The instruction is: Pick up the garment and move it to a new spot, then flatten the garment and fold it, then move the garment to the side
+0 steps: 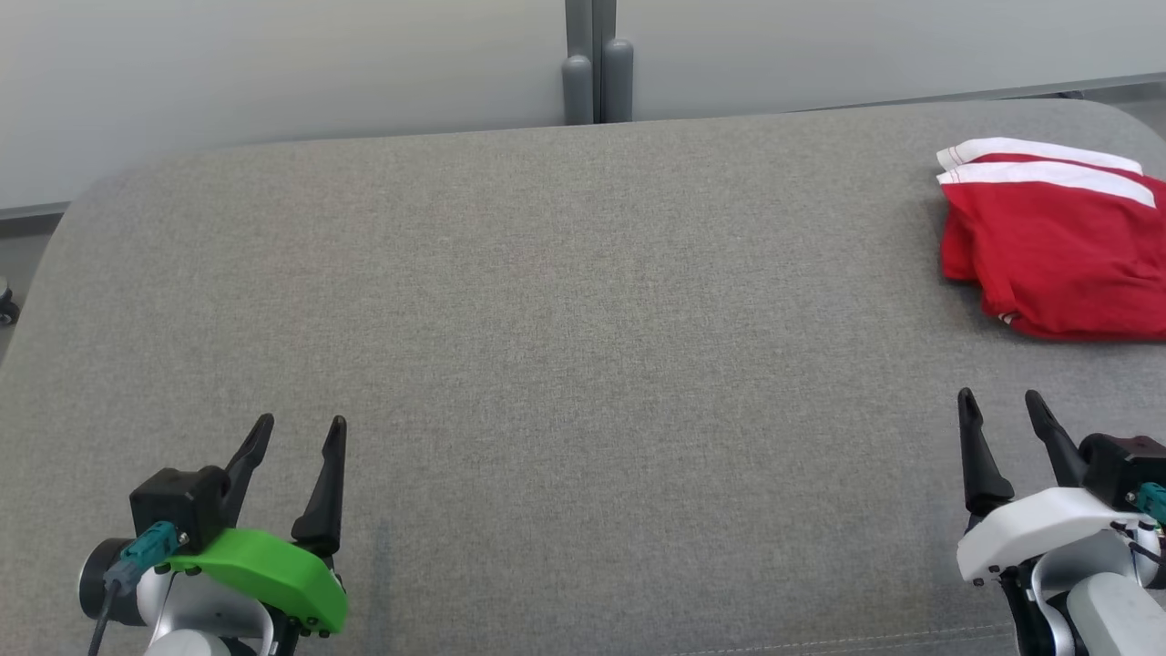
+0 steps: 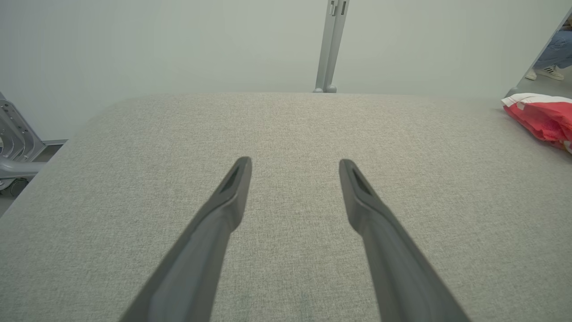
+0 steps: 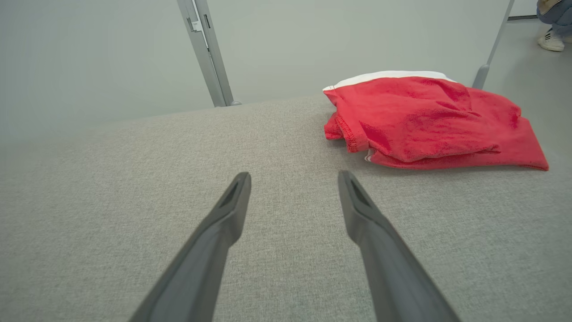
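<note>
Left gripper (image 1: 301,421) wide and empty, bare grey table (image 1: 565,301) mid, right gripper (image 1: 999,395) wide and empty, red garment (image 1: 1048,246) far right.
Both grippers sit low over the near edge, touching nothing. The garment lies in a loose doubled-over bundle by the far right edge, white stripes on top, just beyond the right gripper. Step is ambiguous: this fits a rumpled garment awaiting pickup, or one folded and set aside. No next move can be called from this.

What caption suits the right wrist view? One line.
Right gripper, jaws open, facing a crumpled red garment on grey upholstery.
</note>
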You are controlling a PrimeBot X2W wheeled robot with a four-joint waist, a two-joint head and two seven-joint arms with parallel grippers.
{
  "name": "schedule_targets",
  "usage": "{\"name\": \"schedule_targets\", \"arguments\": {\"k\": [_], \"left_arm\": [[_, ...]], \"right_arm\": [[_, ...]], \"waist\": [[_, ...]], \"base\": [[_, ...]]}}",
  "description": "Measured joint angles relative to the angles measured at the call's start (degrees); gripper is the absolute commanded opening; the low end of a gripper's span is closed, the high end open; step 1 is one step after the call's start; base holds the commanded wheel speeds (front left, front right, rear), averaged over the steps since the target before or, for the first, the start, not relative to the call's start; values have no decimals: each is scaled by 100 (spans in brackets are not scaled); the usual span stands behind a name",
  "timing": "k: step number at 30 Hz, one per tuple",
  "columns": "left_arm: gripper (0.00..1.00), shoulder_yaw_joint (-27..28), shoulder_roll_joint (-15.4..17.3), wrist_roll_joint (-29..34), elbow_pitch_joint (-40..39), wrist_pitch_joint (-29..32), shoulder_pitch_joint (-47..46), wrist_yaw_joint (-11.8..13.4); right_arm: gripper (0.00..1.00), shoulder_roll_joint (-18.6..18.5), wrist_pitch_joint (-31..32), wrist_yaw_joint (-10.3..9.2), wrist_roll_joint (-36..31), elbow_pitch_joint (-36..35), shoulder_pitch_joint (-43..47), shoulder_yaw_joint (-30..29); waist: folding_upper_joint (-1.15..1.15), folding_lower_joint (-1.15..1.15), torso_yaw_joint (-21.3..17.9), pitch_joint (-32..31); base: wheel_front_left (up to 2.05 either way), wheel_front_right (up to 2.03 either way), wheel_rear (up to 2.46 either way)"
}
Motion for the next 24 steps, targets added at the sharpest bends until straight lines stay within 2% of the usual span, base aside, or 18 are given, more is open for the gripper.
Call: {"name": "schedule_targets", "arguments": {"k": [10, 11, 18, 24], "left_arm": [[100, -115, -9, -2, 101, -41, 9, -59], [0, -125, -18, -21, 104, -41, 10, -109], [0, -279, -266, -46, 492, 0, 236, -118], [0, -166, -319, -400, 492, 3, 260, -152]], "right_arm": [[100, -81, -18, -34, -242, -166, 353, -244], [0, -75, -20, -34, -257, -188, 357, -255], [0, 276, 12, -31, -240, 146, 513, -136], [0, 314, 87, 47, 136, 158, 527, -225]], "waist": [[0, 0, 172, -194], [0, 0, 205, -204], [0, 0, 222, -210], [0, 0, 197, -222]], "base": [[0, 0, 0], [0, 0, 0], [0, 0, 0], [0, 0, 0]]}}
